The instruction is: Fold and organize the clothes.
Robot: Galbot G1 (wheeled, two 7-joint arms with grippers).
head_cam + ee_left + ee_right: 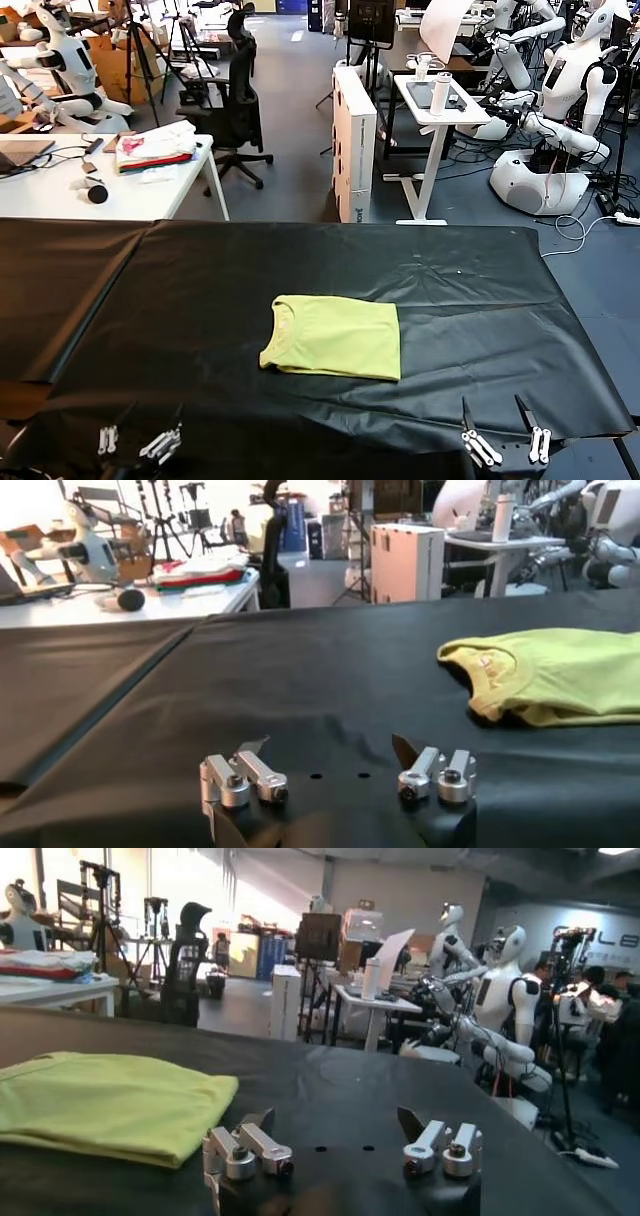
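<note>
Folded lime T-shirt (333,338) lies mid-table on black cloth (150,300), long axis crosswise, collar leftward. Left gripper (140,441) and right gripper (505,443) both spread, empty, at near edge; right seems slightly nearer.

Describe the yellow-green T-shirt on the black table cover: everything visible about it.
The T-shirt is plain lime yellow-green, of soft, thin-looking fabric, already folded into a compact, roughly rectangular bundle. Its ribbed round collar faces the robot's left, and the folded edges stack in layers along the near side. No print shows on the upward face. It lies flat near the middle of the black table cover, resting only on that cover. Neither end effector touches it: both sit open at the near table edge, left and right.
</note>
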